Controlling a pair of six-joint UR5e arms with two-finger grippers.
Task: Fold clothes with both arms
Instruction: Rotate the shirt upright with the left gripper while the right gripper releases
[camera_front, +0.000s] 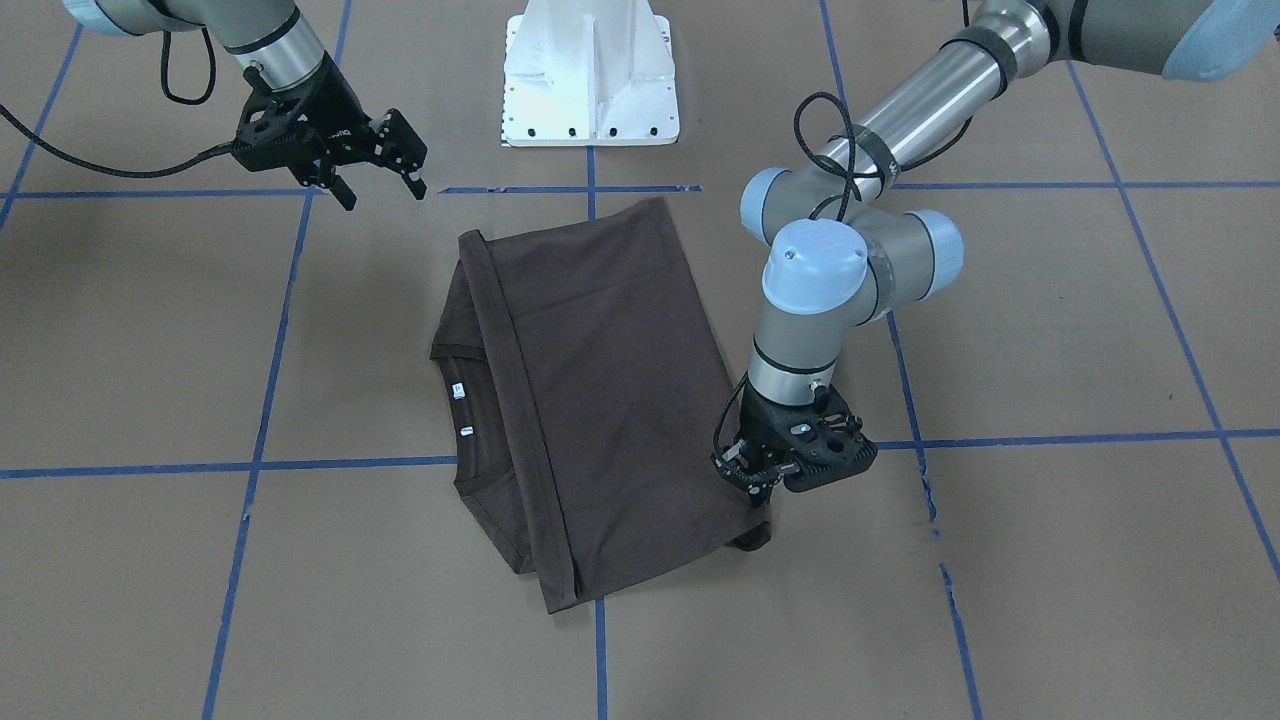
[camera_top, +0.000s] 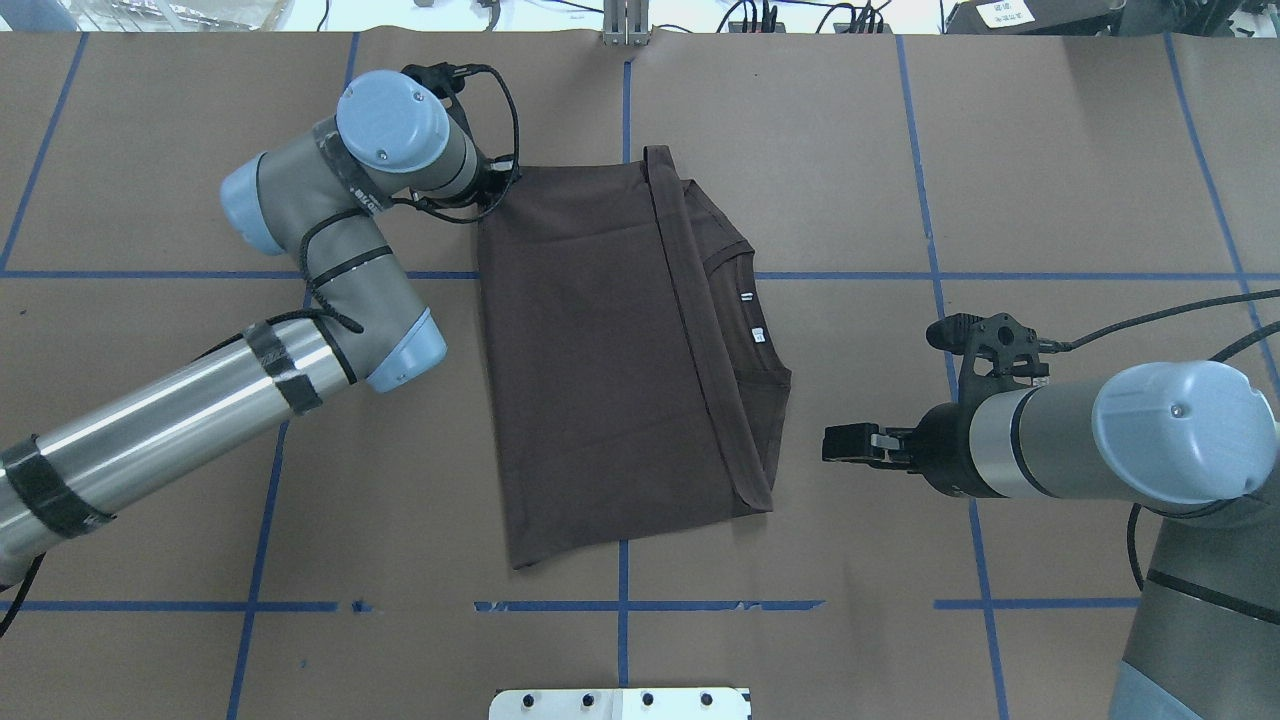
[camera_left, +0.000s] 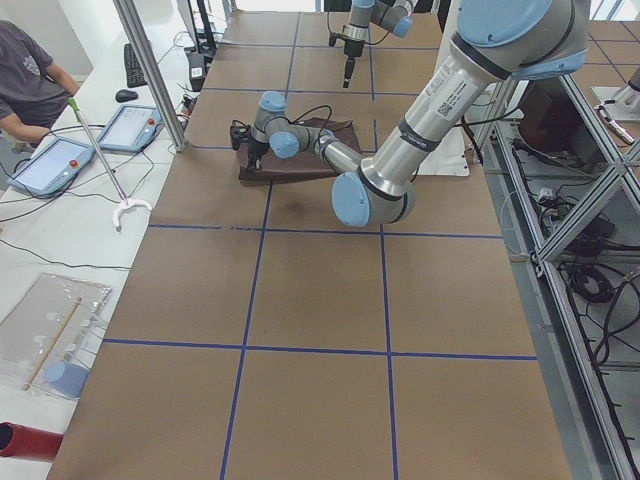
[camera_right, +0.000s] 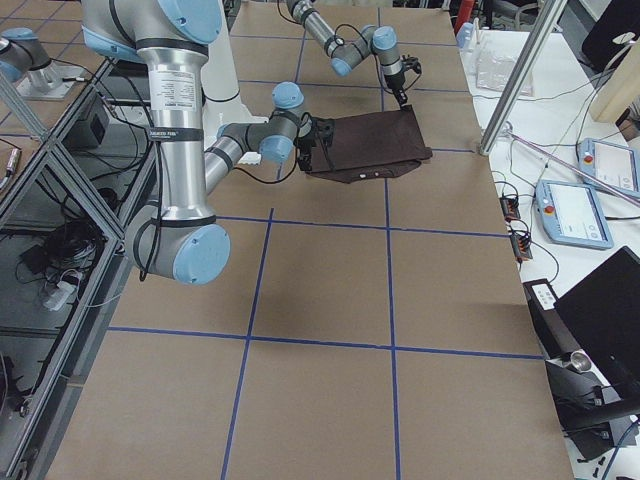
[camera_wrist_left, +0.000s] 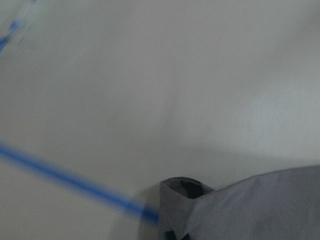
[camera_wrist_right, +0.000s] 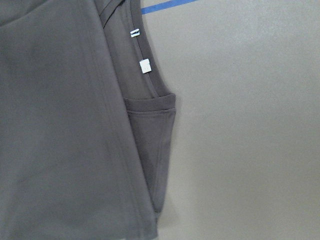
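A dark brown-grey short-sleeved T-shirt is being seen partly folded into a long panel at the middle of the brown paper-covered table, which is marked with blue tape lines. The shirt's long axis is running from the robot's side to the far side, slightly tilted. The left black two-finger gripper is being pointed steeply down at the shirt's far left corner, right at the cloth's edge, where a small curled tip of fabric is being shown by the left wrist camera. Its fingers are shut, and the corner is being pinched between them. The right black two-finger gripper is being held above the table with its fingers spread and nothing between them, just off the shirt's near right corner — the side where the ribbed collar and the doubled hem band are lying. The shirt is thus being flanked by both arms, and the left one is judged the nearer to the cloth. For a fold across the long axis, the right gripper would probably need to be brought leftward onto that near corner. Two small white tags are being shown inside the collar, but their print cannot be read, and no chest print is being shown.
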